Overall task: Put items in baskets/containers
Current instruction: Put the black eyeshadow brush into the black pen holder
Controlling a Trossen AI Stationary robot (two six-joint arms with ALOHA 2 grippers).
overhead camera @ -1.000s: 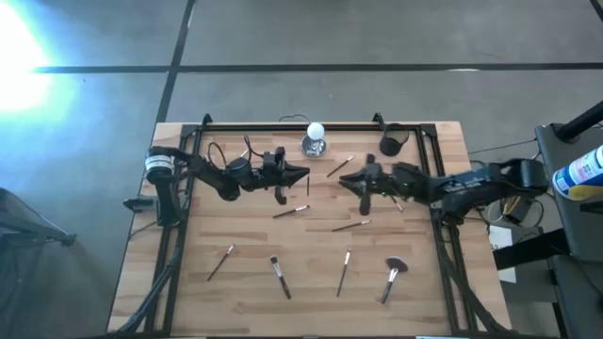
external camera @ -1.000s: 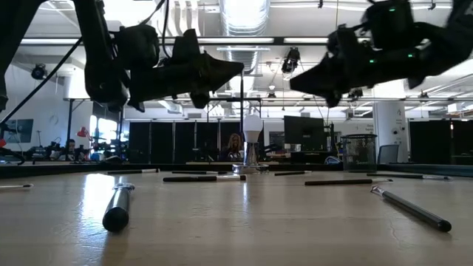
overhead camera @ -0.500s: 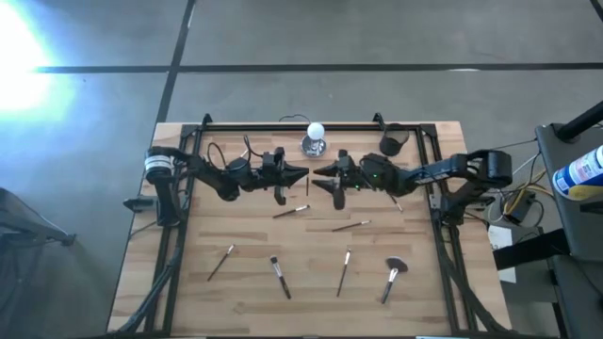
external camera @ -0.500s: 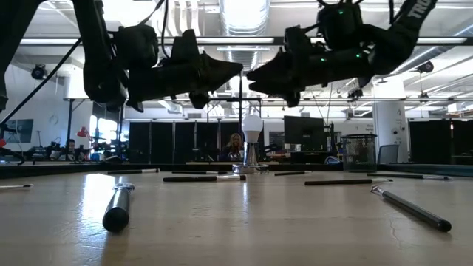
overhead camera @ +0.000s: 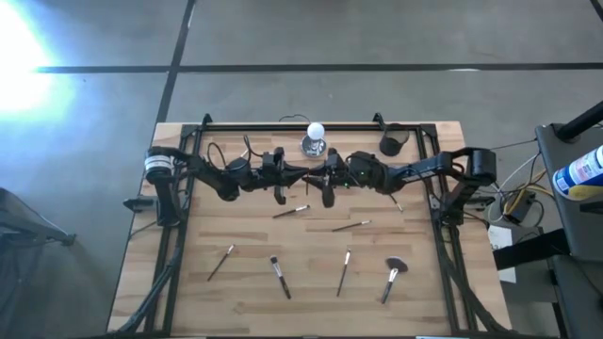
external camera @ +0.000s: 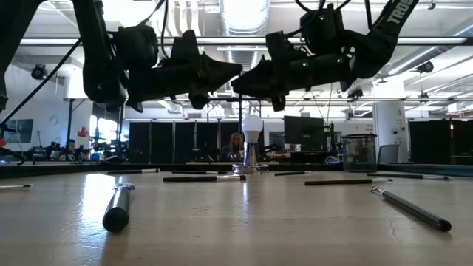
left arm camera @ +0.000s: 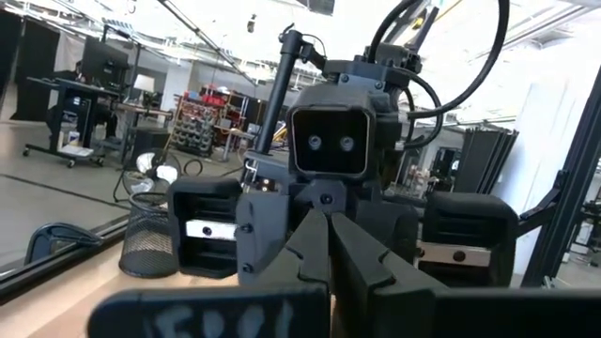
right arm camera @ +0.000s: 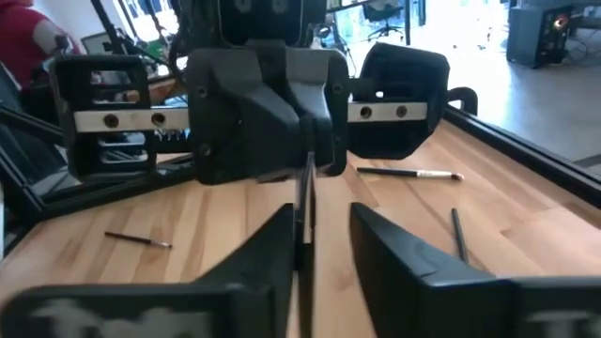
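Grippers (external camera: 242, 74) tip-to-tip, maybe touching, above table (external camera: 244, 222)

– How many makeup brushes (overhead camera: 280, 277) lie on the table (overhead camera: 236, 301)?
– Seven in the high view, counting one fan-headed brush (overhead camera: 394, 278). Another brush (right arm camera: 302, 211) hangs upright above the table.
– Containers?
– One black cup (overhead camera: 392, 144).
– Anything else?
– One silver object topped with a white ball (overhead camera: 315, 141), and two arms.
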